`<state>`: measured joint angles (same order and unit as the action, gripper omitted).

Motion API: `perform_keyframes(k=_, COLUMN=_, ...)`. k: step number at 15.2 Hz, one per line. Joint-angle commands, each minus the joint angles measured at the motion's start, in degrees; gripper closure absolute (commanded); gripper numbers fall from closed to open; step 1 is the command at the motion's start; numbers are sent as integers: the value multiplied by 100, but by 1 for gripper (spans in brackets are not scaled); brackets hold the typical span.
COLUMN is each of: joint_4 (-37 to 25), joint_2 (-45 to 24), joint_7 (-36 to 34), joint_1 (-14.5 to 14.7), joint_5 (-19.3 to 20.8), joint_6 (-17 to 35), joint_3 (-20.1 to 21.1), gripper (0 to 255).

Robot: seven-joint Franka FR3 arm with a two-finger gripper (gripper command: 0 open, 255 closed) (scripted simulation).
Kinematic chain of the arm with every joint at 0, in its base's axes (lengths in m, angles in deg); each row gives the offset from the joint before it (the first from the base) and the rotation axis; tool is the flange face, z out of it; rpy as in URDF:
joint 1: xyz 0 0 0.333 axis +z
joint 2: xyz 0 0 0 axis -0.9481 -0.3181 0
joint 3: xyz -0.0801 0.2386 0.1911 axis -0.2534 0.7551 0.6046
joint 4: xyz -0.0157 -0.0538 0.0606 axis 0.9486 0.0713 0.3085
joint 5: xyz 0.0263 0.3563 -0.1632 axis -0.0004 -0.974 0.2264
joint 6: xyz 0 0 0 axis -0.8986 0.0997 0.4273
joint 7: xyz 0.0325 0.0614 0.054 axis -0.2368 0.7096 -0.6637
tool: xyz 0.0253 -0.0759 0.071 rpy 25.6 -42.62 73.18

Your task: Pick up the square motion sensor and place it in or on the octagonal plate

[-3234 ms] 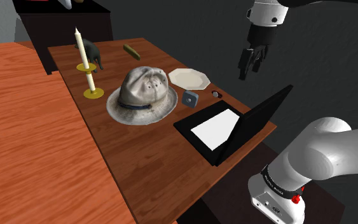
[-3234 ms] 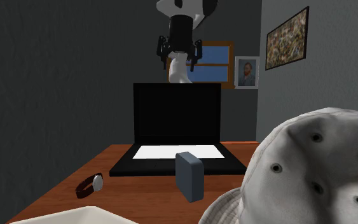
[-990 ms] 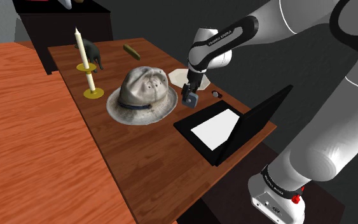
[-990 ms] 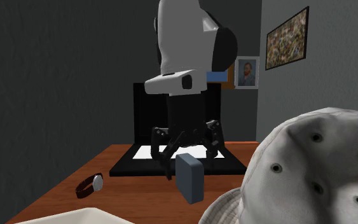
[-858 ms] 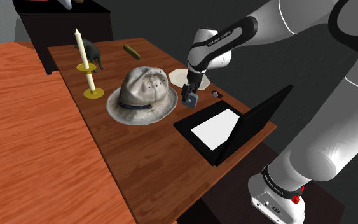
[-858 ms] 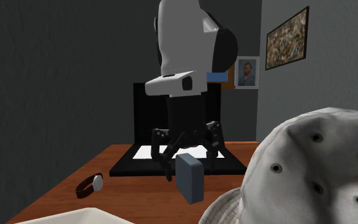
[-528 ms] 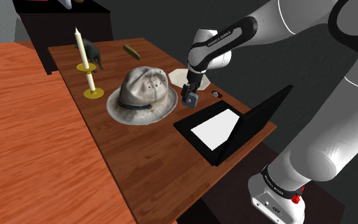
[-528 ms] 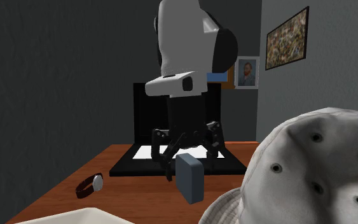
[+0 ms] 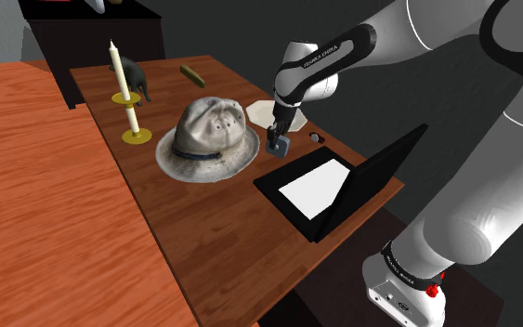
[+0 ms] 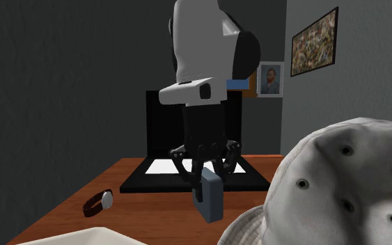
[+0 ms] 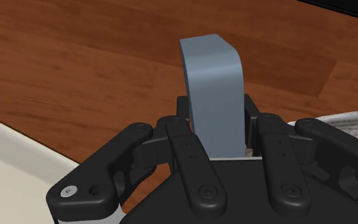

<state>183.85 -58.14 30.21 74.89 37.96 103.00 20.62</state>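
Note:
The square motion sensor (image 9: 279, 147) is a small blue-grey block with rounded corners, standing on edge on the wooden table (image 9: 203, 223) between the hat and the laptop. My gripper (image 9: 276, 139) comes down on it from above, shut on it. In the wrist view the black fingers (image 11: 182, 127) clasp both faces of the sensor (image 11: 212, 83). The second exterior view has the gripper (image 10: 205, 170) gripping the top of the sensor (image 10: 212, 200). The pale octagonal plate (image 9: 258, 111) lies just behind the arm, partly hidden by it; its rim (image 10: 69, 236) shows close to the camera.
A floppy white hat (image 9: 208, 135) sits beside the sensor on the shoulder view's left. An open black laptop (image 9: 329, 186) lies on the other side. A small wristwatch (image 10: 98, 202) rests near the plate. A candle in a brass holder (image 9: 131, 107) stands farther off.
The fingers stood apart around the sensor half a second ago and have now shut on it. The sensor has shifted slightly in the grip. The arm has stayed in place.

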Motion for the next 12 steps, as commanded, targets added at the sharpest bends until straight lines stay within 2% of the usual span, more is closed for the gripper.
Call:
perform_keyframes(k=1, joint_4=3, joint_2=-3, joint_7=0, joint_1=0, joint_5=0, joint_6=-2, joint_3=0, gripper=255)
perform_keyframes(k=12, joint_4=-270, joint_2=472, joint_7=-106, joint_1=-3, joint_5=95, joint_6=-745, joint_3=-13, gripper=255)
